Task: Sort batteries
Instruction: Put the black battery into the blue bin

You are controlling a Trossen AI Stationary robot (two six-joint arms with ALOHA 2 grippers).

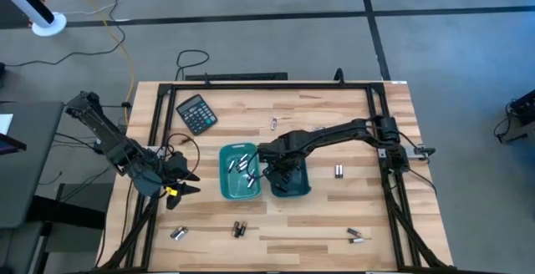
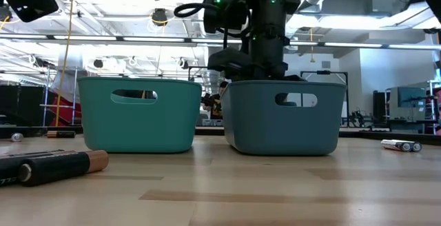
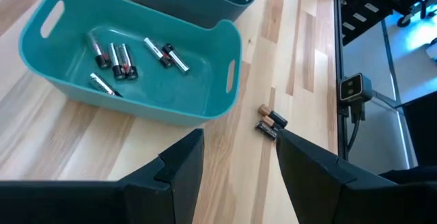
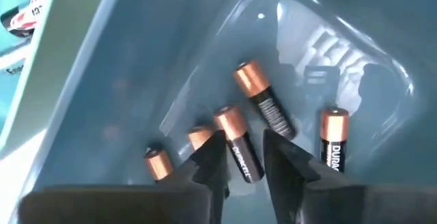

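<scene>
The right gripper (image 4: 239,157) hangs low inside the darker bin (image 1: 292,184), which stands a small gap away from the lighter teal bin (image 1: 238,174). Its jaws stand narrowly parted either side of a copper-topped battery (image 4: 237,149) lying on the bin floor, with no visible squeeze on it; four more such cells lie close around. Judged from this, the cell is being let go, and the risk is that a finger (image 4: 208,159) drags it or a neighbour upward if the arm lifts before the jaws clear, or that a fingertip catches the bin wall and shoves the darker bin against the teal one.

The left gripper (image 3: 235,162) waits beside the teal bin on its far side from the darker bin, jaws part open and empty. Three batteries (image 3: 268,123) lie on the table (image 1: 334,215) just beside the teal bin; a careless descent there could roll them away, since round cells move at a nudge
</scene>
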